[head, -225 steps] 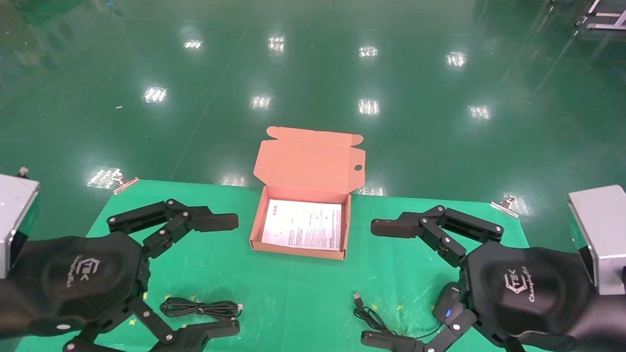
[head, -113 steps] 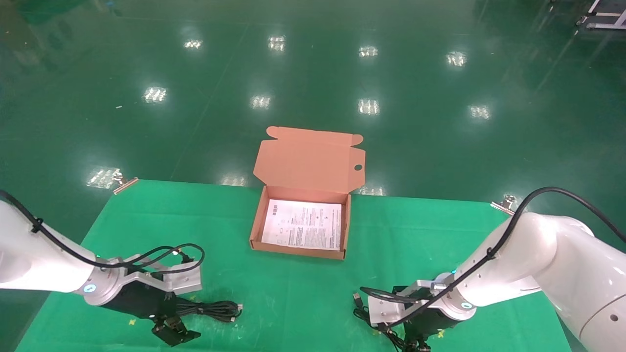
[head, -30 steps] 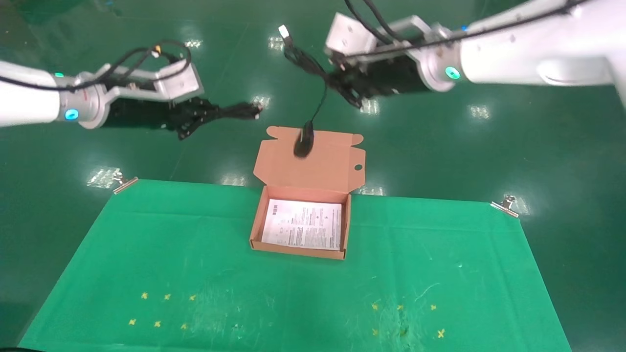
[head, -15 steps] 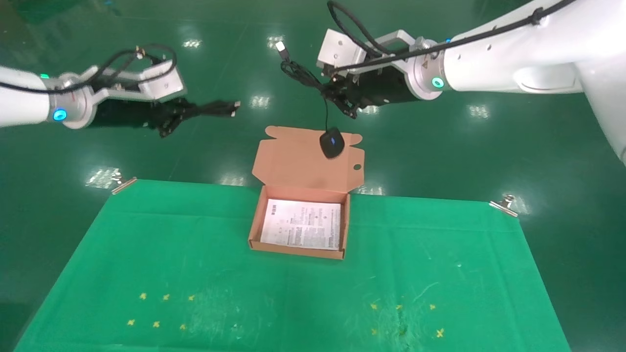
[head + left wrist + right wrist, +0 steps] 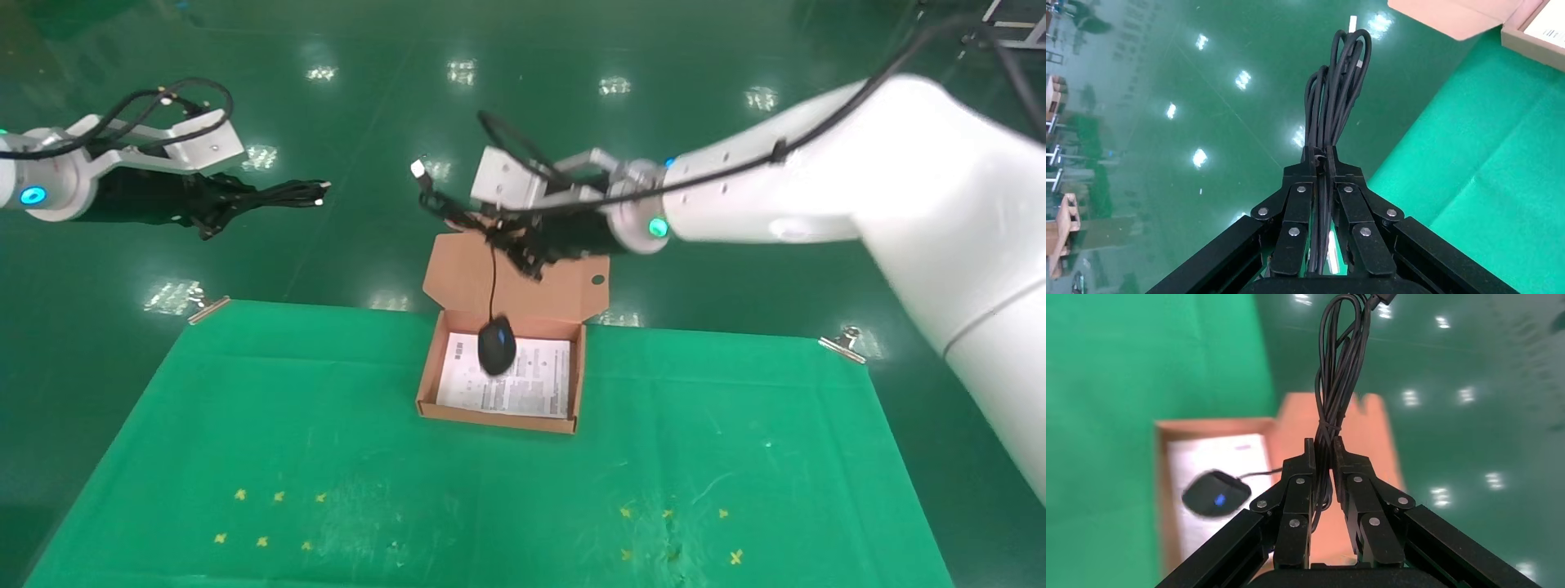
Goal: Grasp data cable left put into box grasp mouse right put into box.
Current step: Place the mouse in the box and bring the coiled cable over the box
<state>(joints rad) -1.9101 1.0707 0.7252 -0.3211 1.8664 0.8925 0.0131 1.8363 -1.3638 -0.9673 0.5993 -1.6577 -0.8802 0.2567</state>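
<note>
A: From the head view, our right gripper (image 5: 523, 245) hangs over the box (image 5: 431, 390) with the mouse (image 5: 496, 346) dangling by its cord (image 5: 493, 282) just above the white sheet (image 5: 535, 384) — we grip the cord so the body can swing in first; our left gripper (image 5: 214, 204) waits off beyond the table (image 5: 245, 425), well apart.

B: In the left wrist view, our jaws are clamped on the data cable (image 5: 1333, 101), its bundle sticking straight out; it is not yet boxed.

A: In the right wrist view, jaws pinched on the cord bundle — mouse (image 5: 1215, 496) over the box.

Factory hall: glossy green floor (image 5: 368, 98); clamped green cloth (image 5: 327, 457).
</note>
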